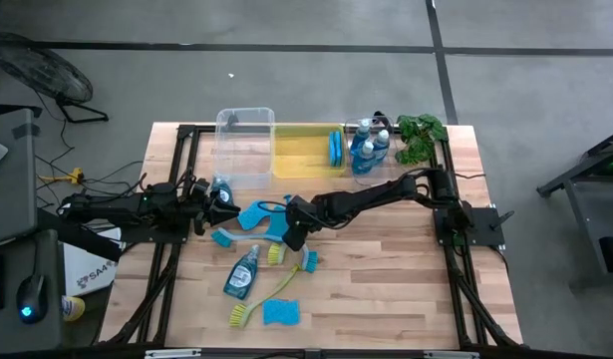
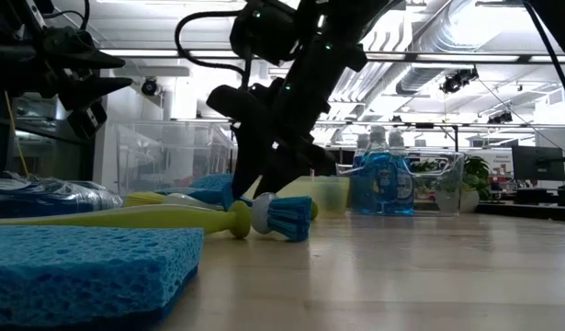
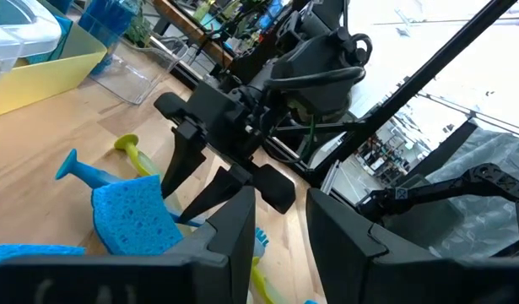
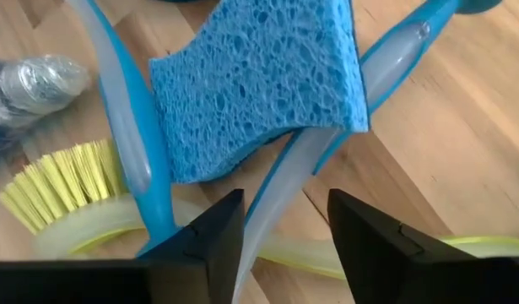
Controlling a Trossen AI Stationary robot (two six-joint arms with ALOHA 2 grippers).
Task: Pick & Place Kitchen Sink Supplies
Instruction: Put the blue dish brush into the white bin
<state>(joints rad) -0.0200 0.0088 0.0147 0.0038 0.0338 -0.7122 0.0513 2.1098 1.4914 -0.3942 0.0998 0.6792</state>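
Sorting is roughly half done, by my read. You've got two sponges [image 1: 334, 149] standing in the yellow bin [image 1: 304, 166] and two or three soap bottles [image 1: 367, 150] in the clear bin [image 1: 384, 128] at 12 o'clock on the bench [image 1: 386, 289].

Left to move, mid-bench: loose sponge [image 1: 252, 216], blue brush [image 4: 284, 190], a blue-bristled brush head [image 1: 310, 262], a lying soap bottle [image 1: 240, 274], yellow-green brush [image 1: 258, 303] and another sponge [image 1: 280, 313] toward 6 o'clock. The tall clear bin [image 1: 244, 150] at 11 looks empty from above.

Right gripper [image 4: 280, 232] is down over the pile at centre, its fingers partly open and straddling the blue brush handle; they don't look clamped on it, so nothing is held as far as I can see. Next step is likely that brush.

Left gripper [image 1: 224, 206] sits at 9 o'clock, just off the pile; its fingers [image 3: 234, 224] stand a narrow gap apart. Something blue shows right at them from above; you can't tell if it's gripped.

Bench is bare light wood planks on a black frame. A plant [image 1: 422, 135] sits at 1 o'clock. Grey concrete floor, cables and a fan at 10; open workspace with ceiling ducting behind.
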